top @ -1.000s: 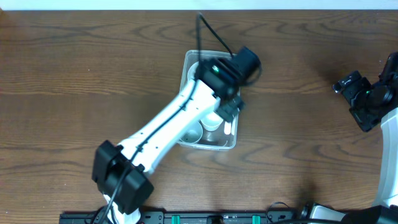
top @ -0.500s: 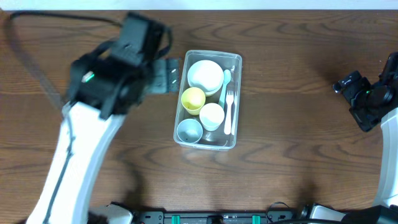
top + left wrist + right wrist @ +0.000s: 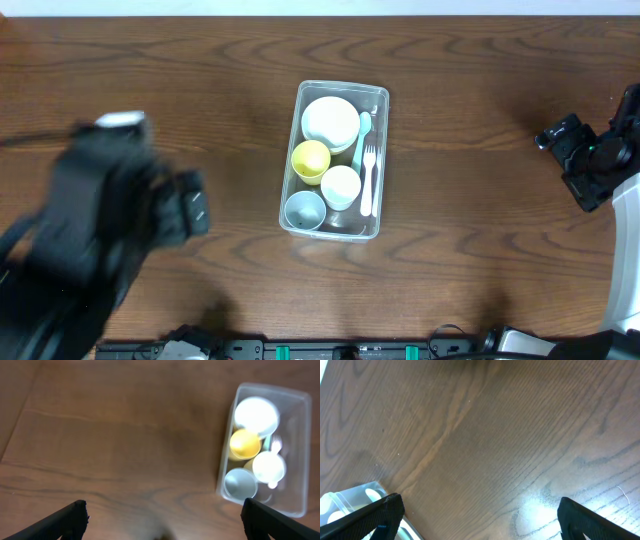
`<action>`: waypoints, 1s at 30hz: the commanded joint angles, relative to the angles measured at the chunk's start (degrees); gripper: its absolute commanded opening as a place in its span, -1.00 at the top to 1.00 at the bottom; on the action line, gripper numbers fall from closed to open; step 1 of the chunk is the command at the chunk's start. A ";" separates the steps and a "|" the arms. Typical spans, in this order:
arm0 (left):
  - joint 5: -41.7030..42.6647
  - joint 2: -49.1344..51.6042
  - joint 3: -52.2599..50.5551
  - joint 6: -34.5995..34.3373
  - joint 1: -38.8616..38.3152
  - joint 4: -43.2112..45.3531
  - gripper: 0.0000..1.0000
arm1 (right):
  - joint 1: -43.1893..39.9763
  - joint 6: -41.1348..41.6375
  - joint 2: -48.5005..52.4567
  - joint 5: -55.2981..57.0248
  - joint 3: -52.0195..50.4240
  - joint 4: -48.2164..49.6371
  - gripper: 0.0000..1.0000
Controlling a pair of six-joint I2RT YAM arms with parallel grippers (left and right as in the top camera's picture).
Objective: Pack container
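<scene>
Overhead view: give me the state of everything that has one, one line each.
container: open, no lid, packed.
white bowl: inside, at one end.
yellow cup: inside, mouth up, empty.
white cup: inside, mouth up.
grey-blue cup: inside, mouth up, empty.
fork: lying inside.
spoon: lying beside the bowl.
left gripper: open, empty.
right gripper: open, empty.
</scene>
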 commanded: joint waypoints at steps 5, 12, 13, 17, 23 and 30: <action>-1.70 -13.25 -0.44 -2.99 1.27 -4.46 -0.96 | -0.48 -0.28 0.17 -0.02 0.35 -0.04 -0.99; -1.70 -25.03 -10.23 -3.30 8.79 2.84 -0.96 | -0.48 -0.28 0.17 -0.02 0.35 -0.04 -0.98; -1.70 -27.17 -13.42 -3.30 9.84 5.99 -0.96 | -0.48 -0.28 0.17 -0.02 0.35 -0.04 -0.98; 1.88 -34.34 -26.36 -1.64 13.14 19.65 -0.96 | -0.48 -0.28 0.17 -0.02 0.35 -0.04 -0.98; 13.49 -45.57 -52.41 4.57 18.34 50.23 -0.96 | -0.48 -0.28 0.17 -0.02 0.35 -0.04 -0.98; 21.16 -54.55 -76.24 4.87 21.92 73.18 -0.96 | -0.48 -0.28 0.17 -0.02 0.35 -0.04 -0.98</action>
